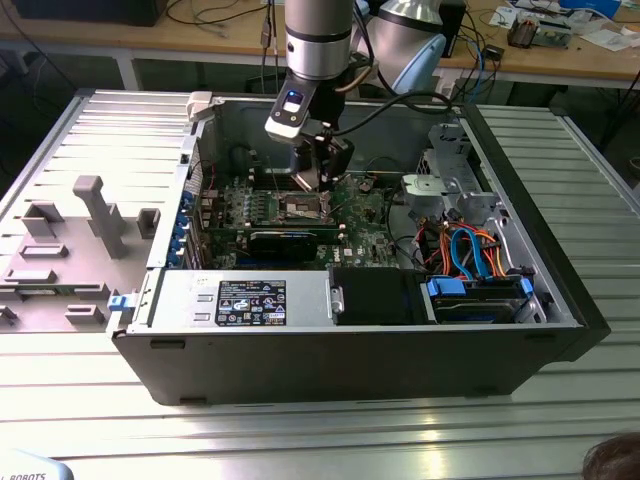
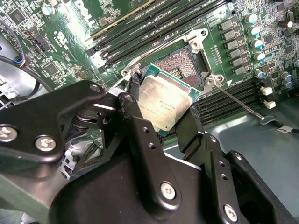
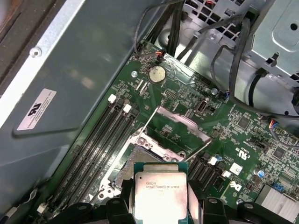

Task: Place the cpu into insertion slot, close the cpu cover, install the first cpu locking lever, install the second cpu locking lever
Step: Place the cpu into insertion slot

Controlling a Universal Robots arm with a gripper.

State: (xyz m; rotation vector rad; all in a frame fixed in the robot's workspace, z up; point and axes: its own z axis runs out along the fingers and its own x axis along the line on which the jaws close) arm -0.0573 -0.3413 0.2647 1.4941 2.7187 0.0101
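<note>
Two fingers (image 2: 140,135) of the gripper (image 2: 163,109) pinch the chip (image 2: 166,105) by opposite edges, closed onto it. Chip hangs just above the socket (image 2: 180,63), not seated. Cover (image 3: 180,127) stands swung up off the socket, hinged at one edge.

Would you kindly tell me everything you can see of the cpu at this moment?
The cpu is a small flat square chip with a dull silver-grey metal top bearing faint print, on a thin green base that shows at its edges. The gripper clamps it between black jaws on two opposite sides. It hangs just over the open insertion slot, not yet seated, and the cpu cover stands raised open.
</note>
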